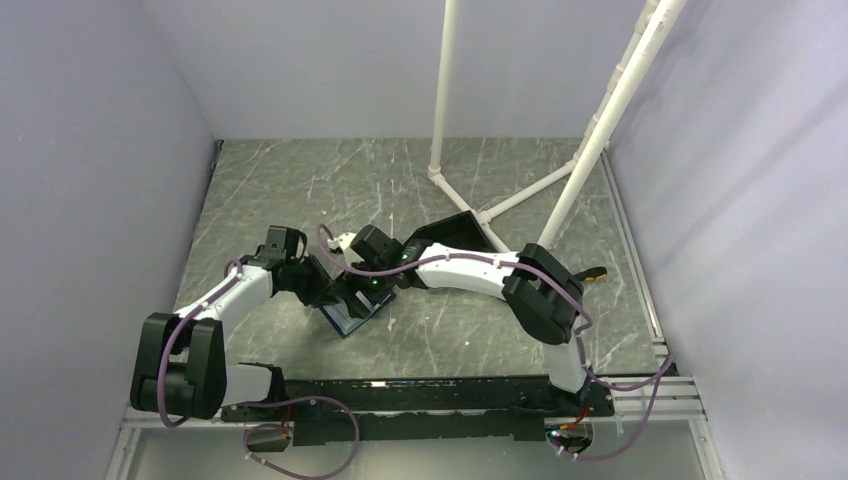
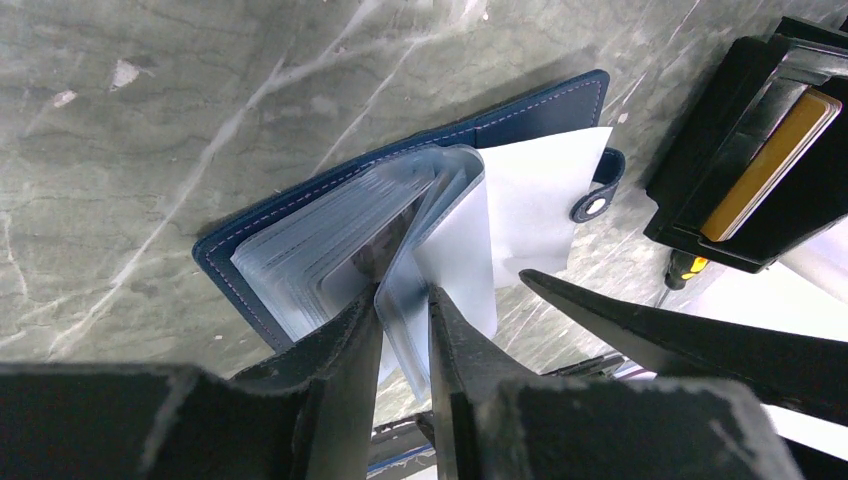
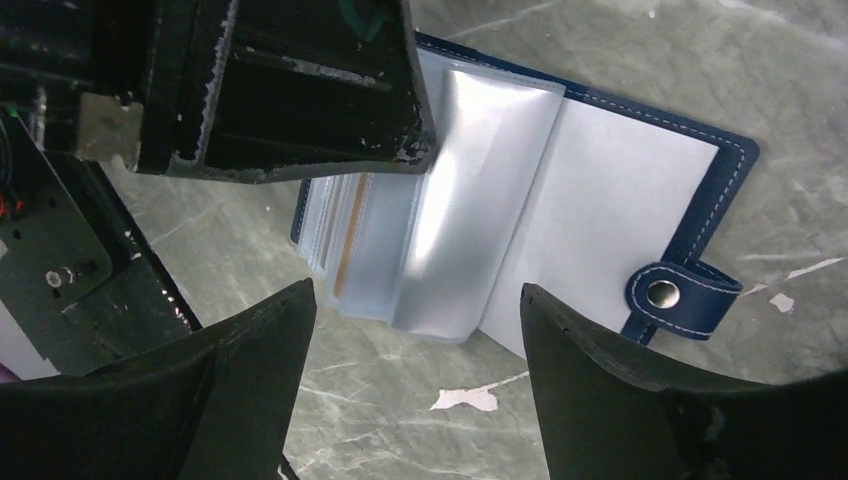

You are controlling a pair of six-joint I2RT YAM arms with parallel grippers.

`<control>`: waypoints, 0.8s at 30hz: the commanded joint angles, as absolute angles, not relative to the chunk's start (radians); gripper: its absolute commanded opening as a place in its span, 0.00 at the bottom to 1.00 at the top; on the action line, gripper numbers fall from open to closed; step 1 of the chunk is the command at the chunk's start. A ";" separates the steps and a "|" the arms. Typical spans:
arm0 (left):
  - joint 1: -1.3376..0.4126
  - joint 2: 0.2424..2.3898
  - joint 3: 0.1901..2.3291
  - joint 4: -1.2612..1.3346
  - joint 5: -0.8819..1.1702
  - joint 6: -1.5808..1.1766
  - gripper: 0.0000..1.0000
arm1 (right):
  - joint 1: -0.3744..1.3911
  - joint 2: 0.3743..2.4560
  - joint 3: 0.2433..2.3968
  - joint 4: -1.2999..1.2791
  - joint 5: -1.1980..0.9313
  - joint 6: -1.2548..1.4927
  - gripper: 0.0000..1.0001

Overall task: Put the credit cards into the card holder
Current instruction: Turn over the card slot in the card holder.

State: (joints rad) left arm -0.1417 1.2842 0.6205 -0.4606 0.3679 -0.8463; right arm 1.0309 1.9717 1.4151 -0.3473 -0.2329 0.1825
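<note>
Nearest the wrist cameras, the left gripper (image 2: 405,300) stands clamped on a few of the clear sleeves (image 2: 330,240) of the open card holder (image 2: 540,115), its fingers pressed together with only the plastic between them. The right gripper (image 3: 418,292) hangs over the same sleeves with its fingers (image 3: 250,360) wide apart, holding nothing. The card holder lies flat on the bench (image 2: 150,150), dark-blue cover down and pale inner face up, its snap strap (image 3: 680,295) hanging off the free edge. A thin orange line inside one sleeve may be a card's edge; the glare on the plastic prevents a sure reading. In the top view both grippers cover the holder and only its near corner shows. Beyond it, in the left wrist view, an orange-gold card (image 2: 770,165) stands on edge in a black box (image 2: 720,120) that the frame cuts off. Bare bench runs to the left of the holder and behind it. From the middle to right of centre, towards the back, the feet of a white pipe frame (image 1: 600,130) rest on the bench, and walls (image 1: 90,180) close in both sides.
</note>
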 commanded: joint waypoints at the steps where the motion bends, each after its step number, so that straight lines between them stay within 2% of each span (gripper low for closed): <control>1: -0.146 1.259 0.611 -0.463 0.357 -0.825 0.28 | 1.040 1.997 1.470 -0.344 -0.185 0.156 0.77; 8: -0.146 1.259 0.609 -0.462 0.357 -0.825 0.28 | 1.043 2.030 1.493 -0.369 -0.148 0.156 0.71; 12: -0.146 1.259 0.608 -0.464 0.356 -0.824 0.28 | 1.043 2.031 1.486 -0.358 -0.162 0.170 0.57; 17: -0.146 1.254 0.614 -0.475 0.353 -0.819 0.30 | 1.043 2.043 1.484 -0.353 -0.116 0.183 0.51; 19: -0.146 1.246 0.626 -0.502 0.339 -0.813 0.35 | 1.042 2.046 1.478 -0.348 -0.065 0.201 0.44; 22: -0.146 1.215 0.652 -0.576 0.295 -0.801 0.53 | 1.035 2.046 1.468 -0.347 -0.006 0.242 0.26; 24: -0.146 1.169 0.666 -0.618 0.268 -0.802 0.62 | 1.026 2.041 1.458 -0.342 -0.008 0.274 0.20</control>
